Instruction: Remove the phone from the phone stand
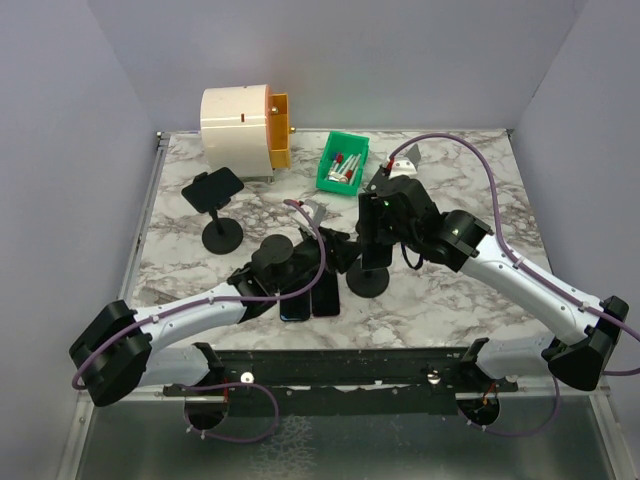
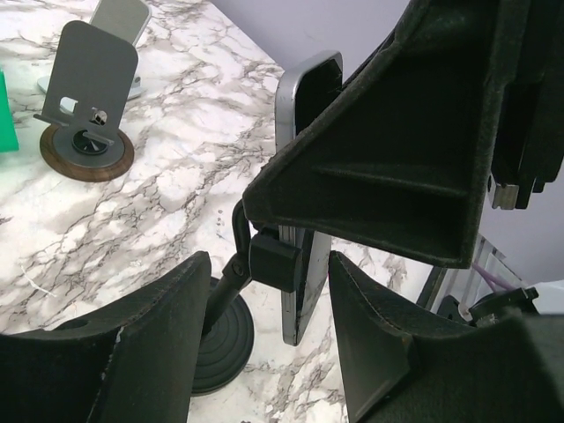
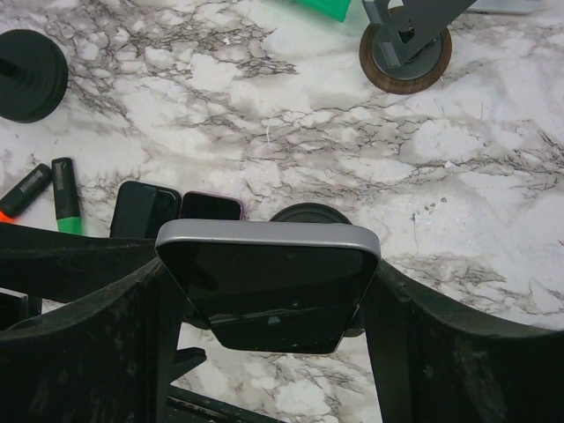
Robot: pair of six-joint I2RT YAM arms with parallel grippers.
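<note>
Left claw: left gripper (image 2: pixel 269 264) hung low at the phone stand (image 2: pixel 220 344), jaws partly apart astride its neck, no finger seen pressing on it.
Spare phones: two dark handsets (image 1: pixel 310 298) lay flat on the marble table (image 1: pixel 430 310), just to the left of the stand's round base.
Task's thing: phone (image 3: pixel 264 282) stood upright in the stand's cradle, not yet out of it.
Right claw: right gripper (image 3: pixel 269 264) sat over the phone's top end, fingers set wide and laid against both long edges, holding the phone.
Step in hand: judged as bracing the stand ahead of the lift; removal not yet begun.
Next move: likely called for a firm pinch on the neck from the left jaws, then a straight pull up out of the cradle from the right. No twist, or the stand could tip onto the handsets.
Further back: black stand (image 1: pixel 220 200) with a dark phone on it, green bin (image 1: pixel 343 163), grey stand on a wooden disc (image 2: pixel 88 106), white-and-orange drum (image 1: pixel 245 130).
Writing: none legible. Phone screen dark, no brand seen; markers (image 3: pixel 63 196) too small to read.
</note>
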